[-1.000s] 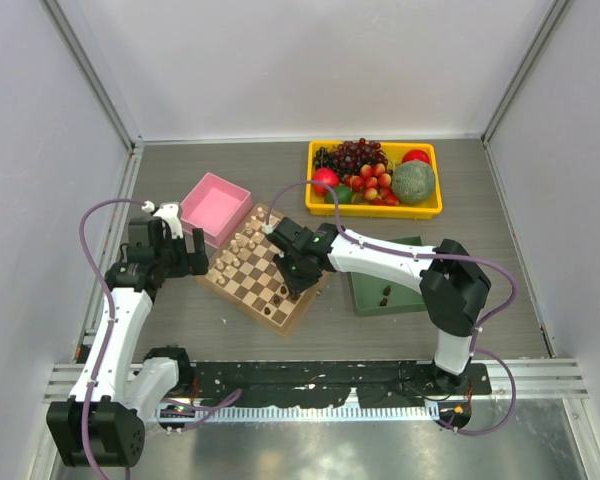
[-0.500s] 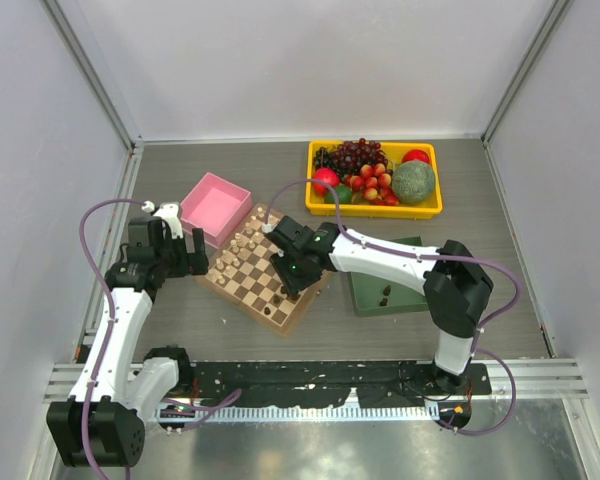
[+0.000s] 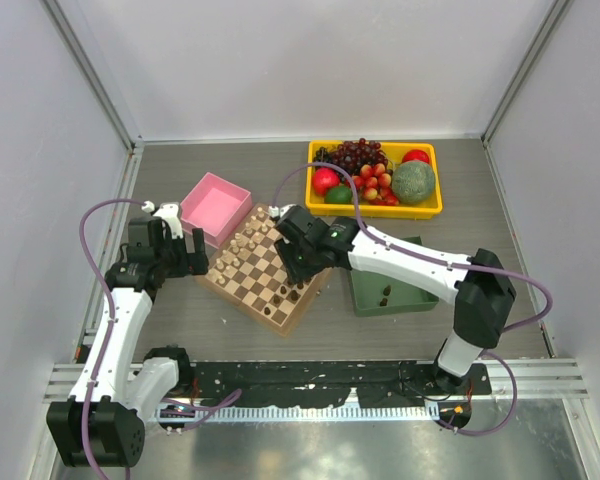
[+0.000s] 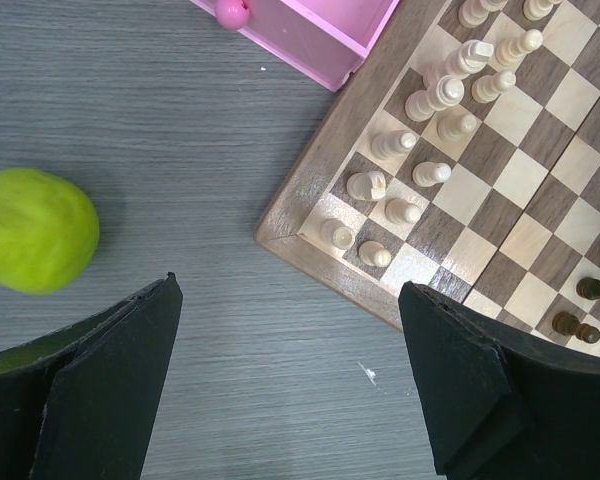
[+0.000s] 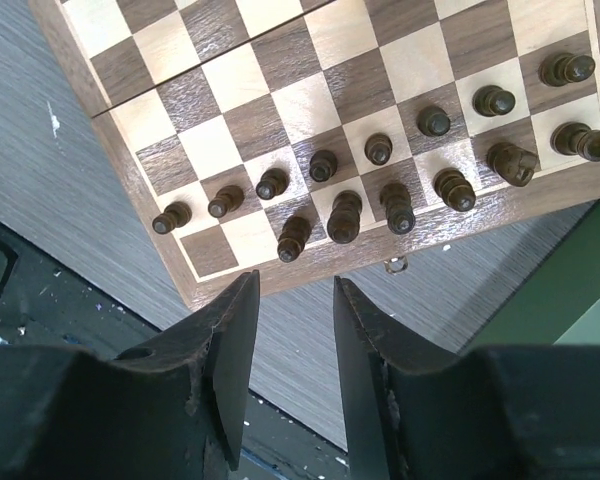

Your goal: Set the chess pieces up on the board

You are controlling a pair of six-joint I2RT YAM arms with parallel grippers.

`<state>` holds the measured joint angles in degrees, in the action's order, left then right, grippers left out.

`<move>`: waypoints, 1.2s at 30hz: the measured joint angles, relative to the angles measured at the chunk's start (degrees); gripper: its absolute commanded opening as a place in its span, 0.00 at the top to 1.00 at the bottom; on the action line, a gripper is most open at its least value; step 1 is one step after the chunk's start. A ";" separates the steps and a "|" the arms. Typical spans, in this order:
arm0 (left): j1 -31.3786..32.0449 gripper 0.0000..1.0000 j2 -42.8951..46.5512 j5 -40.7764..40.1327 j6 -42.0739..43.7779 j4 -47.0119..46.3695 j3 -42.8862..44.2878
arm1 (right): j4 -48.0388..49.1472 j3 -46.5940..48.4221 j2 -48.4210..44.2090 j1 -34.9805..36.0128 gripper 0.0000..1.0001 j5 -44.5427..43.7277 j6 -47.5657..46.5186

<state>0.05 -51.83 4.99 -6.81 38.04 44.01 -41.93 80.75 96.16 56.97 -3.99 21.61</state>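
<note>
The board lies at an angle in the middle of the table. Dark chess pieces stand in two rows along its near edge; cream pieces fill the far side. A few dark pieces lie in the green tray. My right gripper hangs above the board's near right part. In the right wrist view the right gripper is open a little over the board's rim, with nothing between its fingers. My left gripper is wide open over bare table, left of the board's corner.
A pink box sits at the board's far left corner. A yellow tray of fruit stands at the back. A green pear-like fruit lies on the table by the left gripper. The black base rail runs along the near edge.
My right gripper has opened, left a dark piece on the board's near row, and risen and drawn back over the board. The left arm has not moved.
</note>
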 measured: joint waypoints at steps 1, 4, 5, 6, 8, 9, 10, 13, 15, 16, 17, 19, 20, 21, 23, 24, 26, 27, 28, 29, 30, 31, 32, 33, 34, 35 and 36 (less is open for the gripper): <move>0.00 0.01 0.00 0.02 0.00 0.00 0.00 | -0.07 0.11 0.26 -0.04 0.58 -0.26 0.24; 0.00 0.01 0.00 0.00 0.00 0.00 0.00 | -0.22 0.50 1.53 -0.04 0.59 -1.25 0.98; 0.00 0.01 0.00 0.02 0.00 0.00 0.00 | -0.24 0.59 2.10 -0.07 0.59 -1.53 1.09; 0.00 0.01 0.00 0.02 0.00 0.00 0.00 | -0.26 0.59 2.60 -0.11 0.59 -1.68 1.14; 0.00 0.01 0.00 0.02 0.00 0.00 0.00 | -0.42 0.59 3.54 -0.20 0.59 -1.95 1.22; 0.00 0.01 0.00 0.00 0.00 0.00 0.00 | -0.46 0.59 3.96 -0.24 0.59 -1.99 1.22; 0.00 0.01 0.00 0.02 0.00 0.00 0.00 | -0.46 0.59 4.26 -0.33 0.59 -2.03 1.25; 0.00 0.01 0.00 0.02 0.00 0.00 0.00 | -0.52 0.68 5.33 -0.57 0.59 -2.16 1.25; 0.00 0.01 0.00 0.02 0.00 0.00 0.00 | -0.52 0.68 5.81 -0.70 0.59 -2.23 1.22; 0.00 0.01 0.00 0.02 0.00 0.00 0.00 | -0.52 0.68 5.92 -0.81 0.59 -2.23 1.22; 0.00 0.01 0.00 0.00 0.00 0.00 0.00 | -0.52 0.68 5.99 -0.90 0.59 -2.23 1.20; 0.00 0.01 0.00 0.02 0.00 0.00 0.00 | -0.52 0.70 6.01 -1.01 0.60 -2.23 1.20; 0.00 0.01 0.00 0.02 0.00 0.00 0.00 | -0.52 0.70 6.01 -1.11 0.61 -2.21 1.22; 0.00 0.01 0.00 0.02 0.00 0.00 0.00 | -0.52 0.70 6.10 -1.18 0.62 -2.21 1.20; 0.00 0.01 0.00 0.02 0.00 0.00 0.00 | -0.50 0.70 6.25 -1.29 0.63 -2.21 1.20; 0.00 0.01 0.00 0.02 0.00 0.00 0.00 | -0.50 0.70 6.38 -1.33 0.63 -2.21 1.18; 0.00 0.01 0.00 0.02 0.00 0.00 0.00 | -0.50 0.70 6.64 -1.33 0.64 -2.19 1.18; 0.00 0.01 0.00 0.02 0.00 0.00 0.00 | -0.50 0.70 6.73 -1.33 0.64 -2.14 1.16; 0.00 0.01 0.00 0.02 0.00 0.00 0.00 | -0.50 0.70 6.78 -1.33 0.65 -2.14 1.14; 0.00 0.01 0.00 0.02 0.00 0.00 0.00 | -0.48 0.70 6.86 -1.33 0.66 -2.10 1.07; 0.00 0.01 0.00 0.02 0.00 0.00 0.00 | -0.46 0.70 6.93 -1.33 0.66 -2.01 1.05; 0.00 0.01 0.00 0.00 0.00 0.00 0.00 | -0.44 0.70 7.02 -1.33 0.67 -1.92 1.03; 0.00 0.01 0.00 0.00 0.00 0.00 0.00 | -0.44 0.70 7.10 -1.33 0.67 -1.86 1.01; 0.00 0.01 0.00 0.02 0.00 0.00 0.00 | -0.44 0.70 7.21 -1.33 0.67 -1.77 1.01; 0.00 0.01 0.00 0.00 0.00 0.00 0.00 | -0.39 0.70 7.30 -1.36 0.67 -1.68 1.01; 0.00 0.01 0.00 0.00 0.00 0.00 0.00 | -0.37 0.70 7.37 -1.36 0.68 -1.64 1.01; 0.00 0.01 0.00 0.00 0.00 0.00 0.00 | -0.35 0.70 7.43 -1.36 0.68 -1.51 0.98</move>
<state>0.05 -51.83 4.99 -6.81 38.04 44.01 -42.28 81.45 103.59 55.61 -5.50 22.59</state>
